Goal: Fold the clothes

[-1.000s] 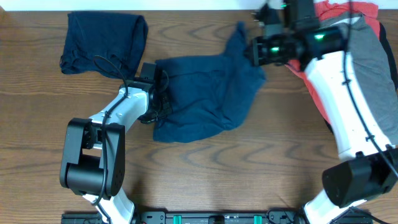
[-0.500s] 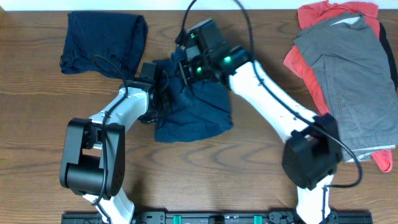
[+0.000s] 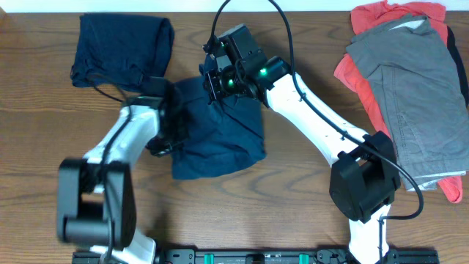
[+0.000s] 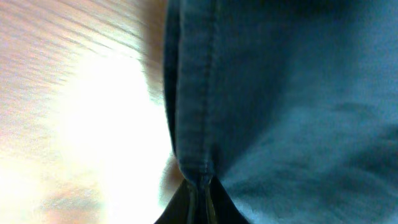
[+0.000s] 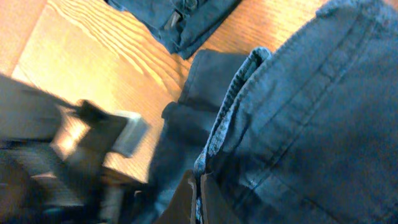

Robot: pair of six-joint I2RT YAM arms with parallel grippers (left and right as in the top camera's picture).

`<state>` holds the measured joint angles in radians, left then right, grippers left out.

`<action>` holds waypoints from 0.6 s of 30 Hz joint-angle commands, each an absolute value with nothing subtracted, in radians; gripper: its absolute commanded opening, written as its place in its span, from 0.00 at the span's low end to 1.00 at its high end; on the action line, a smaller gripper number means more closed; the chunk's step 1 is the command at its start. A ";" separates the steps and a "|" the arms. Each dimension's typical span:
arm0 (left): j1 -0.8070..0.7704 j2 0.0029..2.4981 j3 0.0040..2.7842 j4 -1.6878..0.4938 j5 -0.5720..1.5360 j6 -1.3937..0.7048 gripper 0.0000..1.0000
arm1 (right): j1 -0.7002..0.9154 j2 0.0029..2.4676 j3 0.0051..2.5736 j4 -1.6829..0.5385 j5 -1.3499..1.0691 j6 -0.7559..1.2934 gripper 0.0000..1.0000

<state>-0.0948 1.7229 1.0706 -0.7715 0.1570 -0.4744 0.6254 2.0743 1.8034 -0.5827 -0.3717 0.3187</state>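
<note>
The dark navy-blue shorts [image 3: 220, 136] lie folded over at the table's centre. My left gripper [image 3: 167, 130] is shut on their left edge; in the left wrist view its jaws pinch a stitched seam [image 4: 194, 112] at the gripper [image 4: 200, 190]. My right gripper [image 3: 218, 82] is shut on the shorts' top edge and holds it over the left part; the right wrist view shows the jaws closed on the hem [image 5: 231, 106] at the gripper [image 5: 199, 193]. Another navy garment [image 3: 121, 48] lies folded at the back left. Grey shorts [image 3: 410, 88] lie on a coral-red garment [image 3: 366, 22] at the right.
The wooden table [image 3: 278, 213] runs across the whole view. The right arm [image 3: 315, 125] stretches diagonally over the table's middle. The left arm [image 3: 117, 147] reaches in from the front left. The arm bases stand at the front edge.
My right gripper carried the shorts' right side from the far right across to the left, folding them over. My left gripper shifted left and toward the front, pulling the shorts with it.
</note>
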 commanded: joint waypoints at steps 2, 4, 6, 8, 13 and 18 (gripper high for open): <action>-0.066 1.568 1.073 -0.800 0.149 -0.461 0.13 | 0.645 2.057 1.819 -0.568 -0.375 0.329 0.01; -0.067 1.521 1.073 -0.802 0.149 -0.457 0.17 | 0.648 2.057 1.819 -0.563 -0.378 0.329 0.01; -0.067 1.491 1.073 -0.801 0.149 -0.457 0.24 | 0.649 2.057 1.819 -0.559 -0.391 0.329 0.01; -0.065 1.478 1.073 -0.800 0.146 -0.457 0.31 | 0.649 2.057 1.819 -0.552 -0.410 0.329 0.01; -0.046 1.470 1.073 -0.800 0.145 -0.450 0.40 | 0.650 2.057 1.819 -0.522 -0.458 0.329 0.01; 0.071 1.438 1.089 -0.799 0.146 -0.454 0.39 | 0.684 2.057 1.819 -0.505 -0.479 0.326 0.01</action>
<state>0.0044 1.4765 1.0706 -0.7963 0.1543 -0.4664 0.6483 2.0743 1.8034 -0.5152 -0.4343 0.3233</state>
